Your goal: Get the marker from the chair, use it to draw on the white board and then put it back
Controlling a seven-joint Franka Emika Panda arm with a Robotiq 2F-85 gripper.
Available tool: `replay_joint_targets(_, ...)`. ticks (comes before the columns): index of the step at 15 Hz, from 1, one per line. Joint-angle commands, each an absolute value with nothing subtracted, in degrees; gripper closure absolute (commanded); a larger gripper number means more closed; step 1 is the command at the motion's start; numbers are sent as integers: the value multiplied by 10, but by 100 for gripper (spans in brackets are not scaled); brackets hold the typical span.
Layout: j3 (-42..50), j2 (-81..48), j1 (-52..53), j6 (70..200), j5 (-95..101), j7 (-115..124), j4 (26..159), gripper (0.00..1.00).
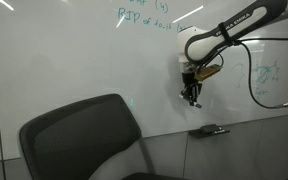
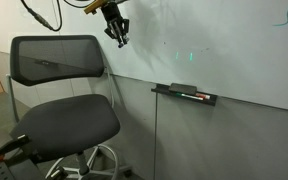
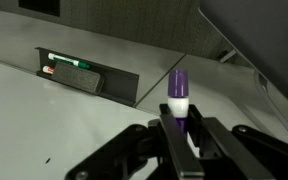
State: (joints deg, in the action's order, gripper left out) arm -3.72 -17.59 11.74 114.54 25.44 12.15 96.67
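My gripper (image 3: pixel 180 128) is shut on the marker (image 3: pixel 178 92), a slim stick with a purple cap and white body that points out past the fingertips. In both exterior views the gripper (image 1: pixel 192 97) (image 2: pixel 118 33) hangs pointing down, close in front of the white board (image 1: pixel 74 50) (image 2: pixel 224 45), which has teal-green handwriting. I cannot tell whether the marker touches the board. The dark office chair (image 1: pixel 84 135) (image 2: pixel 59 70) stands below and to the side of the gripper, with nothing on it. Its dark edge shows in the wrist view (image 3: pixel 269 45).
A dark marker tray (image 1: pixel 209 130) (image 2: pixel 189 94) (image 3: pixel 84 75) is fixed under the board and holds a green-capped marker and a flat dark eraser. A cable (image 1: pixel 254 90) hangs from the arm. Grey wall panels run below the board.
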Motion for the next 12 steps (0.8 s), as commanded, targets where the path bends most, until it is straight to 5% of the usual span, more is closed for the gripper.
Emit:
replay_joint_targets(1, -29, -211, 110, 1118, 242, 115, 901, 90)
replay_joint_targets(12, -9, -269, 106, 1107, 244, 114, 821, 90)
